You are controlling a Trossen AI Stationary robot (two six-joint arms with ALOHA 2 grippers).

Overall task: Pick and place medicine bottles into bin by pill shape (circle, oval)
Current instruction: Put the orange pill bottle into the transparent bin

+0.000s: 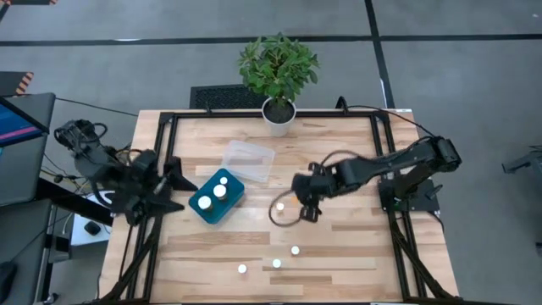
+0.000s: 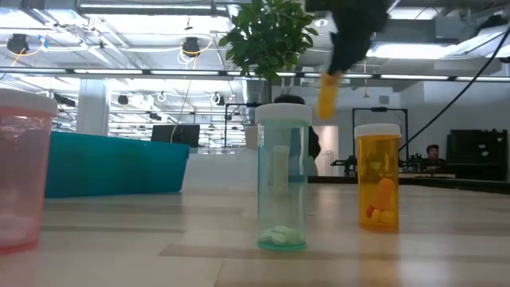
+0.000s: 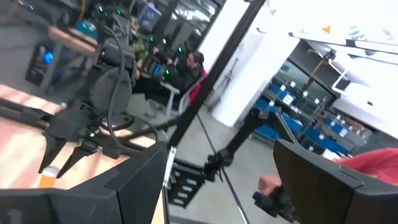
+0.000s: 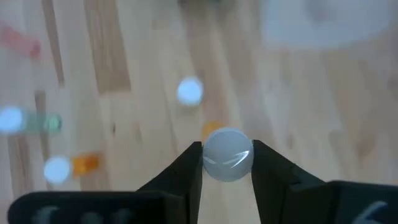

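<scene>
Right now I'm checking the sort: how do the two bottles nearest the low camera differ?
The teal-tinted bottle is taller and holds small whitish pills; the orange bottle is shorter and holds orange pills. The teal-tinted one stands nearer the camera. Both stand upright on the table, capped white.

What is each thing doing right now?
Right end effector: shut on a white-capped bottle, lifted above the table.
Left end effector: open, empty, at the left edge.
Blue bin: holds three bottles.
Clear bin: looks empty.
Teal bottle: upright, capped.
Orange bottle: upright, capped.
</scene>
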